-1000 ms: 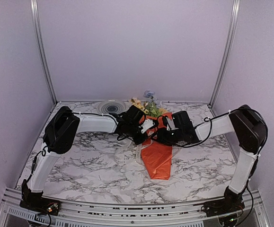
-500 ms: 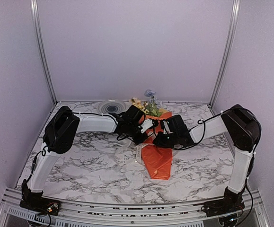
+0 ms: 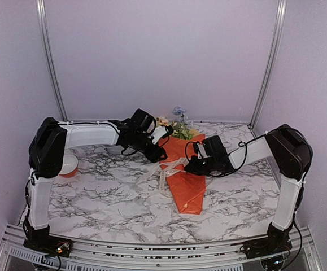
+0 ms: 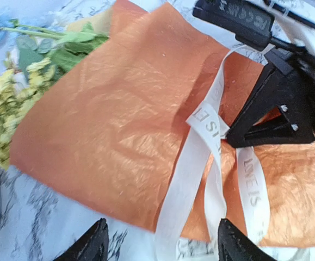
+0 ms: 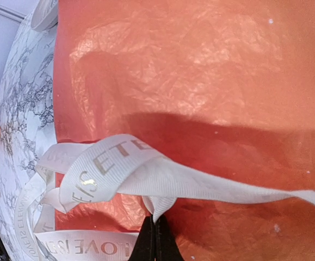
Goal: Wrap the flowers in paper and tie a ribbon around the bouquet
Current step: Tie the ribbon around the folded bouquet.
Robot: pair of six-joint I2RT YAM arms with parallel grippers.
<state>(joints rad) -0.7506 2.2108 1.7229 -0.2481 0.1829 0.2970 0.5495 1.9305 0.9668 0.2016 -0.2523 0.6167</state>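
Now: right gripper (image 5: 155, 240) clenched on the ribbon (image 5: 146, 179), which drapes across the bouquet (image 3: 187, 189) lying on the table (image 3: 101, 203). Left gripper (image 4: 164, 247) hangs released above the paper (image 4: 108, 109). Draw your strand taut and level. Take the loose loop with the left before cinching.

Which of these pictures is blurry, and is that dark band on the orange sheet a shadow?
Left wrist view: the flowers at the left edge are soft and smeared, while the ribbon lettering is sharp. Right wrist view: yes, the dark band on the paper looks like the ribbon's shadow, lying right alongside it. Top external view: even light, no obvious glare.
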